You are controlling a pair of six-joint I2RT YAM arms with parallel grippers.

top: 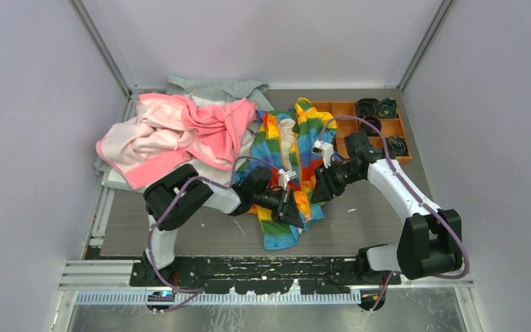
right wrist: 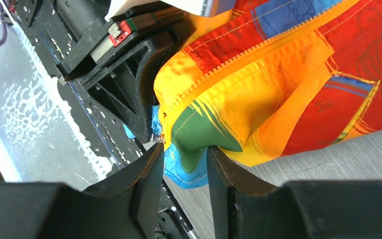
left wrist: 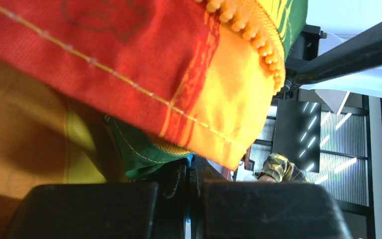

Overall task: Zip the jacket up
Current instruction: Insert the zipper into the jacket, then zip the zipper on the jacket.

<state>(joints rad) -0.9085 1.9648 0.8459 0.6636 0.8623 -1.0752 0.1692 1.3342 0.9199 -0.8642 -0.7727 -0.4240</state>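
**Top view.** Nearest, at 6 o'clock: the two arm bases on the desk's front edge, both arms reaching inward.
- The jacket lies open at mid-desk, collar toward 12, hem toward 6.
- The left fingers and right fingers meet at its lower front.
- The pink garment and grey garment are heaped from 9 to 11, touching the jacket's sleeve.
- The orange tray sits at 1 o'clock, just beside the jacket.
- Bare desk shows at 4 to 5 o'clock, which I judge the best room for swinging a wrist.

**Left wrist view.**
- The left fingers are nearly together, with a green fold of the hem running down into the slit. They appear clamped on it.
- The orange zipper teeth pass overhead at 1 o'clock, not meshed.

**Right wrist view.**
- The right fingers stand a narrow gap apart, not pinching the green-and-blue hem corner at their tips.
- The zipper's lower end sits at the left fingertip. I cannot make out a slider.

**Step in hand (judged).** Mating the two zipper ends.
- Keep both hems taut and level.
- Bring the ends together slowly.
- Lift little, since the wrists crowd each other.
- Pull toward 12 rather than toward the heap or the tray.
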